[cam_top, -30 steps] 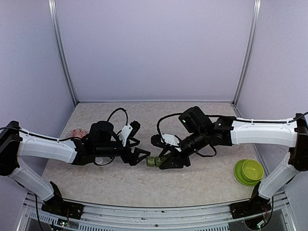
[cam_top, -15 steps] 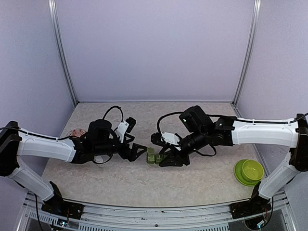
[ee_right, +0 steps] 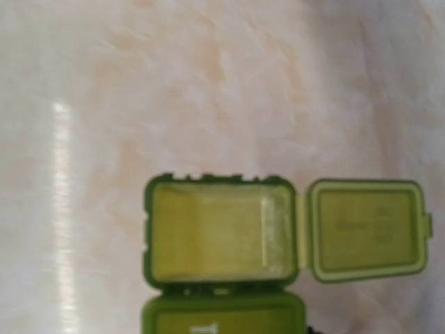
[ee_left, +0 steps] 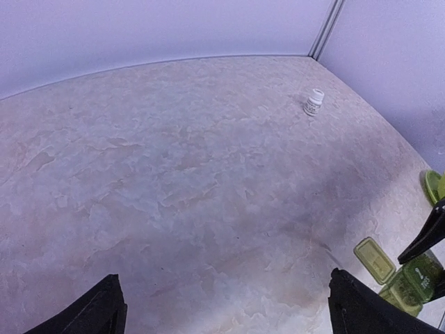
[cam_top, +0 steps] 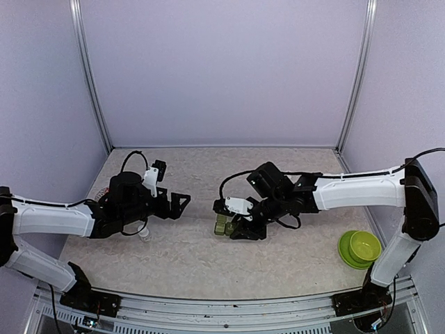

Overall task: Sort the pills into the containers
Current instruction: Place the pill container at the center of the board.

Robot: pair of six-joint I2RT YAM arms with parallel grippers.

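Under both arms, the table: beige marbled top, closed in by pale lilac walls on the left, far and right sides.
Right arm: white and black, reaching from the near right corner leftward to the middle of the table.
Left arm: white and black, lying low over the left side of the table, its wrist pointing right.
Left gripper: black fingers spread wide apart with nothing between them. It hovers left of centre, apart from the pill box. In the left wrist view only bare table shows between the tips.
Right gripper: black, low at the middle of the table, fingers clamped on the right end of the pill box.
Lime-green round plastic bowl: near right part of the table, well apart from both grippers.
Green translucent plastic pill box: at the middle of the table, a row of compartments. The right wrist view shows one compartment uncovered.
Hinged green lid: swung fully open, lying flat beside its compartment.
Small white capped bottle: upright on the left part of the table, near the left gripper, well apart from the pill box.
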